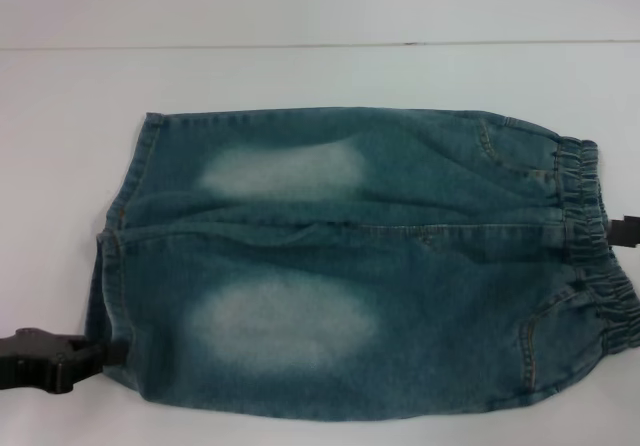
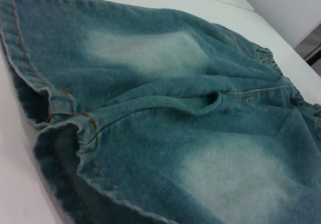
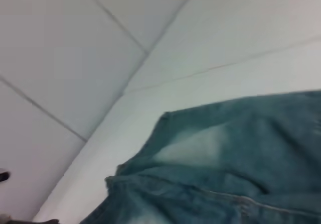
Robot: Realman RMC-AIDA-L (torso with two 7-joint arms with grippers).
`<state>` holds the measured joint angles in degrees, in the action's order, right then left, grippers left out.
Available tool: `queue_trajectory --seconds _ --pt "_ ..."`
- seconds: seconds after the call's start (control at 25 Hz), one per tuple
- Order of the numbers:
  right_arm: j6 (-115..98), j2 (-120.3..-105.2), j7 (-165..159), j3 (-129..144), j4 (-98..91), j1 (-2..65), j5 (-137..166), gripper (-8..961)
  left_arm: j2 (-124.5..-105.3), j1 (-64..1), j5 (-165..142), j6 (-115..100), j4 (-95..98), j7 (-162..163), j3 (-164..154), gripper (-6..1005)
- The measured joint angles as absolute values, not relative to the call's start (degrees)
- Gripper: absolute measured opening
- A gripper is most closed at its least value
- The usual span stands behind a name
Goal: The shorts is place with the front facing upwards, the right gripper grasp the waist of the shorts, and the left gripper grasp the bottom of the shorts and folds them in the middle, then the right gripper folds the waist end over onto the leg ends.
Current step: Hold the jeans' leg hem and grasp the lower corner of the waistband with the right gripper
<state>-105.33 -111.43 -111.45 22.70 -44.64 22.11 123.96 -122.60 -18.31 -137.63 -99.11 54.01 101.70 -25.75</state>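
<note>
Blue denim shorts (image 1: 350, 266) lie flat and front up on the white table (image 1: 300, 76), with the elastic waist (image 1: 590, 236) at the right and the leg ends (image 1: 115, 256) at the left. My left gripper (image 1: 100, 352) is at the near leg's hem, gripping its edge. Only a small dark part of my right gripper (image 1: 622, 232) shows at the picture's right edge, against the middle of the waistband. The left wrist view looks closely at the two leg hems (image 2: 65, 118) and the crotch seam (image 2: 215, 101). The right wrist view shows the shorts (image 3: 241, 158) from the waist side.
The table's far edge (image 1: 320, 44) runs behind the shorts. In the right wrist view a tiled floor (image 3: 65, 58) lies beyond the table's edge. White tabletop surrounds the shorts on all sides.
</note>
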Motion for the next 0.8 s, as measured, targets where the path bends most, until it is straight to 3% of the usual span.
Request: queue_trajectory --seconds 0.44,0.8 --pt "-108.24 -109.89 -123.48 22.16 -49.64 23.67 134.43 922 -122.97 -19.58 -137.4 -100.04 55.18 104.63 -25.86 31" --pt "-108.05 -109.86 -128.9 22.4 -50.15 25.59 140.61 921 -122.98 -20.24 -137.35 -100.11 55.97 105.47 -26.12 31"
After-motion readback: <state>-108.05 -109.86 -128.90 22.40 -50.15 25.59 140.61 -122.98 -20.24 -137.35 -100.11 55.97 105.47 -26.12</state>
